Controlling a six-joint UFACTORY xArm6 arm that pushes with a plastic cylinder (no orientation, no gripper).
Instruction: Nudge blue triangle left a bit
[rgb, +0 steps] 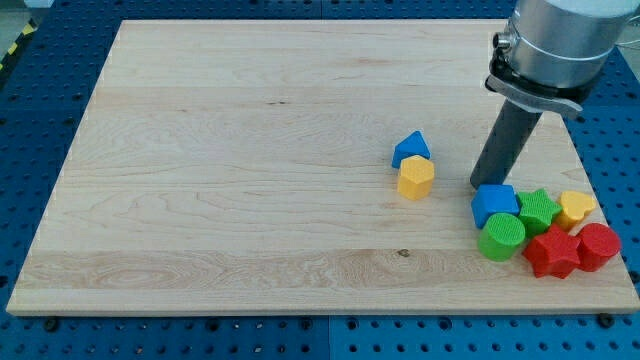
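Note:
The blue triangle (410, 147) lies right of the board's middle, touching a yellow hexagon (415, 178) just below it. My tip (479, 185) rests on the board to the right of the blue triangle, about a block's width away from it. The tip stands just above and left of a blue cube (494, 204).
A cluster sits at the board's bottom right: the blue cube, a green cylinder (502, 237), a green star (539, 209), a yellow heart (576, 208), a red star (552, 252) and a red cylinder (598, 246). The wooden board (250, 150) lies on a blue perforated table.

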